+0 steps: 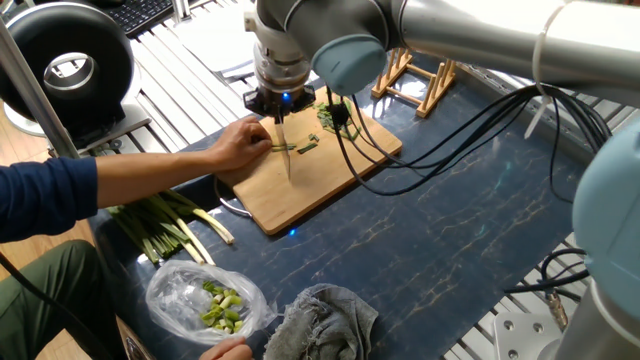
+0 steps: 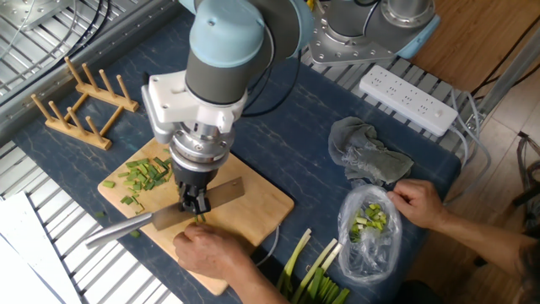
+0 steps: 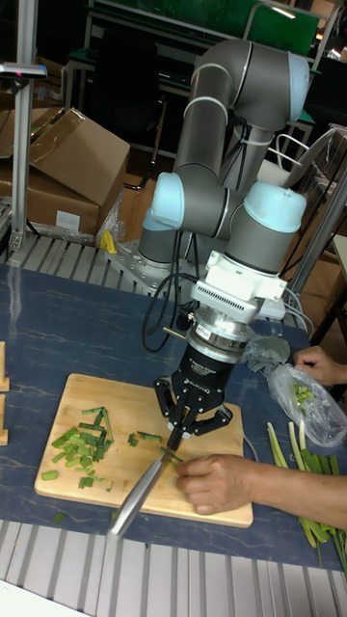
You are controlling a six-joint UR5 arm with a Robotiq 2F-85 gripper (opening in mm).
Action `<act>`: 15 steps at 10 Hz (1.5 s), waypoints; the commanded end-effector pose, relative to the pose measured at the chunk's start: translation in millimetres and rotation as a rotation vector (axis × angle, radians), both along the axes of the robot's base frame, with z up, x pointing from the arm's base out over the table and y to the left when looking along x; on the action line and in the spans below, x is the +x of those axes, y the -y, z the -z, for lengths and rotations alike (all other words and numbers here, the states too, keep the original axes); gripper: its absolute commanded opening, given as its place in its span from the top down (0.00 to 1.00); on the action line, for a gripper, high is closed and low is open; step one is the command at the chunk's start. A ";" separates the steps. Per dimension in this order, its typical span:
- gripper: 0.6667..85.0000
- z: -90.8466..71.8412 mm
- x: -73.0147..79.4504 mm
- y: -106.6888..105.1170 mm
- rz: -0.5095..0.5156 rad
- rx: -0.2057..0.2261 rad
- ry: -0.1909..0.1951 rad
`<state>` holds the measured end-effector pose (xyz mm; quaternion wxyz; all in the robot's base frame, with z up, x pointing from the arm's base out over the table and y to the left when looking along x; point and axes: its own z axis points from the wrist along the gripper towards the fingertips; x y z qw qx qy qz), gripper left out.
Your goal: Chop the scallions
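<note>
The gripper point(image 3: 176, 436) is seen closed w/ its fingers pinched on the knife point(image 2: 169, 215), gripped around the middle of the blade, so the blade is kept rigid and edge-down for chopping. The blade is laid across the cutting board point(image 2: 257, 203), handle sticking out past the board edge toward the metal slats, probably so the cut runs square across the stalks. The scallions point(image 1: 285, 147) are held flat on the board right beside the blade, pinned by a person's hand point(image 2: 211, 250); fingers are kept just behind the edge, presumably to feed the stalks fwd and stop them rolling. Whether the edge is touching the stalks can't be told. Cut green bits point(image 3: 82, 448) are piled at the far end of the board, on the side of the blade away from the hand, i.e. where finished pieces get pushed. A thicker bundle w/ white bases point(image 1: 165, 225) is left off the board, near the hand's side, apparently as stock. A clear bag point(image 2: 371, 232) of pale chunks is steadied by the other hand point(image 2: 419, 203), next to a grey rag point(image 2: 363, 156), well apart from the cutting.
</note>
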<state>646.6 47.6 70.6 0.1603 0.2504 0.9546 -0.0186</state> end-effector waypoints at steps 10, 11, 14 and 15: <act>0.99 -2.6 -31.9 -16.4 0.019 0.055 -0.095; 0.99 -3.3 -33.9 -17.6 0.020 0.058 -0.101; 0.99 -5.5 -36.1 -17.2 0.014 0.055 -0.106; 0.99 -6.7 -30.8 -11.7 0.009 0.033 -0.087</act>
